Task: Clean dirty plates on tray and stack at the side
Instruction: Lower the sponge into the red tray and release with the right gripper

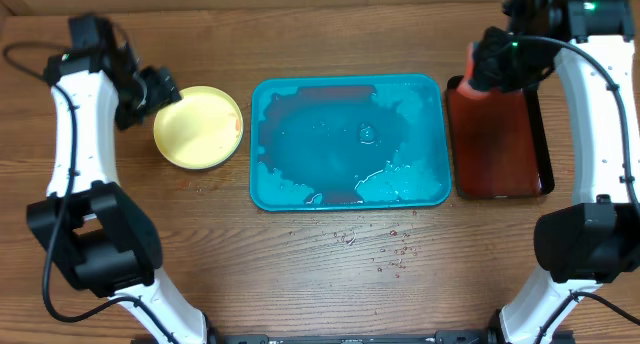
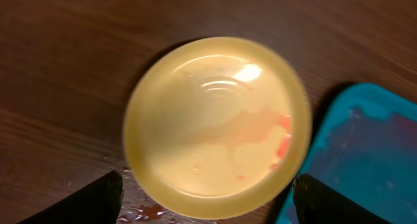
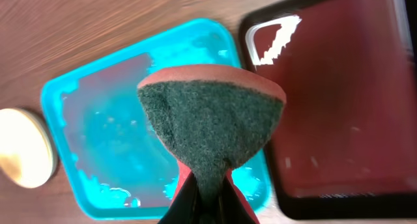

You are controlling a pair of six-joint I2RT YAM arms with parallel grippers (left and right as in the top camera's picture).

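Overhead, glossy round yellow plate (image 1: 198,127), wet teal tray (image 1: 345,82), left gripper (image 1: 158,89) open, right gripper (image 3: 205,198) pinching fuzzy green sponge (image 3: 212,120)

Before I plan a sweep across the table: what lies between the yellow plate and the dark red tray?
The wet blue tray lies between the yellow plate and the dark red tray, seen in the overhead view.

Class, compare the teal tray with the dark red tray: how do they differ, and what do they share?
The teal tray is wider than the dark red tray. The teal tray is one colour; the dark red tray has a black rim. The teal tray holds puddles and reddish smears; the dark red tray looks mostly bare. Both are rectangular with rounded corners.
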